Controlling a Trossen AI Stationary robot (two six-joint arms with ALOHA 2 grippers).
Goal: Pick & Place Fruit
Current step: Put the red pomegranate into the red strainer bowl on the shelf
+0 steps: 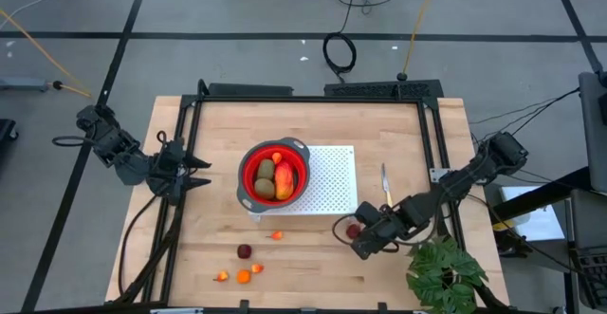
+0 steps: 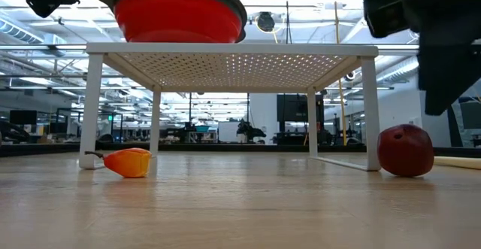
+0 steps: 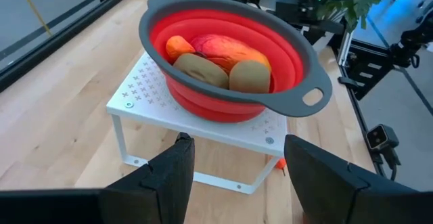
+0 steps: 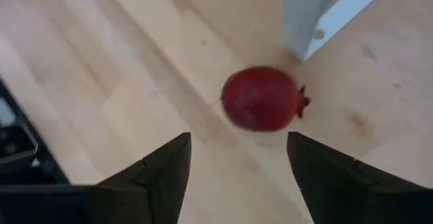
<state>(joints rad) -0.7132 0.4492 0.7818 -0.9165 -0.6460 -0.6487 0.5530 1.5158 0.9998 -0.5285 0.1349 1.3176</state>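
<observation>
Pomegranate-looking dark red ball point(image 4: 262, 97) sits on the wood right at the front-right leg of the white rack point(image 1: 332, 176), straight ahead of the right gripper point(image 4: 237, 176), whose fingers are spread with nothing between them. It's round, so no axis to line up. Left gripper point(image 3: 233, 173) waits, fingers parted and empty, on the rack's far side, so the right arm looks like the obvious pick.

text: none legible | labels: none | brands: none | numbers: none | signs: none readable on the table point(image 1: 313, 257), the white rack point(image 1: 332, 176), the red bowl point(image 1: 248, 176) or in the room behind
</observation>
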